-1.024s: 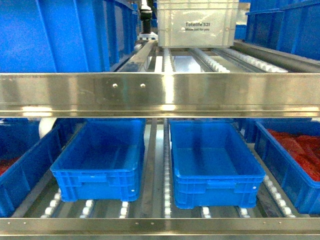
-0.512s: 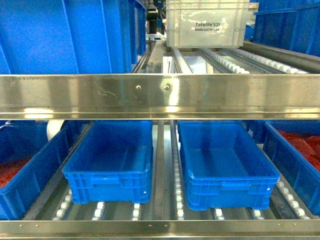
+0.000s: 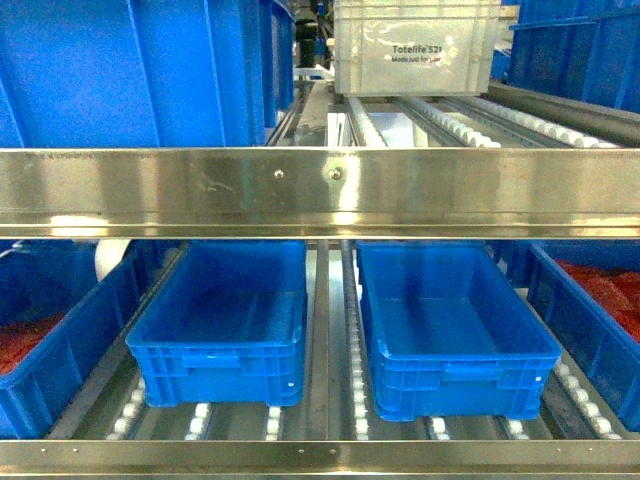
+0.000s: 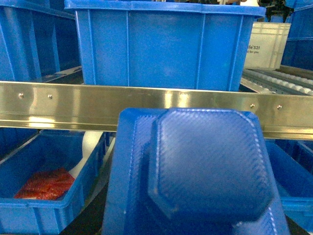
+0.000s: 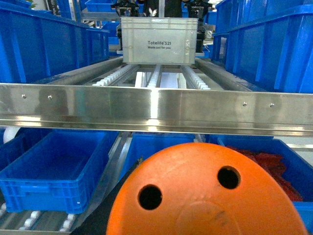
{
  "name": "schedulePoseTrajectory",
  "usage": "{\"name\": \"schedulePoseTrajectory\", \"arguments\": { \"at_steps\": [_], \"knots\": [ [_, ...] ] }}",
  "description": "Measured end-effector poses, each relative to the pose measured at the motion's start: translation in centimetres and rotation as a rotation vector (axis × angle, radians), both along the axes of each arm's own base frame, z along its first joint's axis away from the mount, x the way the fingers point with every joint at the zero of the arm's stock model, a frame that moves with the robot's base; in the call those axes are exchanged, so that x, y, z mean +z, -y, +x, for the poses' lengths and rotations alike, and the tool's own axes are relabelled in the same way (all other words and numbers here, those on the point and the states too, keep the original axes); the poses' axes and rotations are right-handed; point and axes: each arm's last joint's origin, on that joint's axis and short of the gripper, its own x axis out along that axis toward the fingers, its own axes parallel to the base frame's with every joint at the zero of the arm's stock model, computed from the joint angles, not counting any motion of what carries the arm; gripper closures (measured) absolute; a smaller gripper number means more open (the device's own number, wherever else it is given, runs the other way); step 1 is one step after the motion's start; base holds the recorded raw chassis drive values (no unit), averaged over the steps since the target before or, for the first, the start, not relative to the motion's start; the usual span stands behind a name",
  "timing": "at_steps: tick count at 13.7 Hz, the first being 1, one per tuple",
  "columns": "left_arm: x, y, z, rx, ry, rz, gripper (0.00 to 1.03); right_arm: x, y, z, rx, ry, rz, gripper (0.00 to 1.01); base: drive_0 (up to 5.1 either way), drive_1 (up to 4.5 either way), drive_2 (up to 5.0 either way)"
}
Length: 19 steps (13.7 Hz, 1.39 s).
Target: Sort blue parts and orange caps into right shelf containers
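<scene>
blue part (image 4: pixel 205 181) fills left view | orange cap (image 5: pixel 205 196) right | gripper states: both partly open, holding

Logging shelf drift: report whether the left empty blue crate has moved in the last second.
No. The left crate slides right in the head view, but so does the neighbouring crate, gap unchanged; the camera shifted.

Steel roller shelf (image 3: pixel 320 190), two empty blue crates (image 3: pixel 222 320) (image 3: pixel 452 330) side by side on lower rollers, grey tote (image 3: pixel 415 45) above
</scene>
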Motion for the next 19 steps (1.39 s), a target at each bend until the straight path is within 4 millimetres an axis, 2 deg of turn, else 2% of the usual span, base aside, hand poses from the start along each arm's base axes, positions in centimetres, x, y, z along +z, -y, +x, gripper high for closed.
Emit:
{"name": "schedulePoseTrajectory", "arguments": {
  "at_steps": [19],
  "knots": [
    [0.01,0.0,0.0,0.002,0.0,0.003,0.61,0.0,0.0,0.0,0.0,0.0,0.007,0.57,0.0,0.0,0.0]
  ]
}}
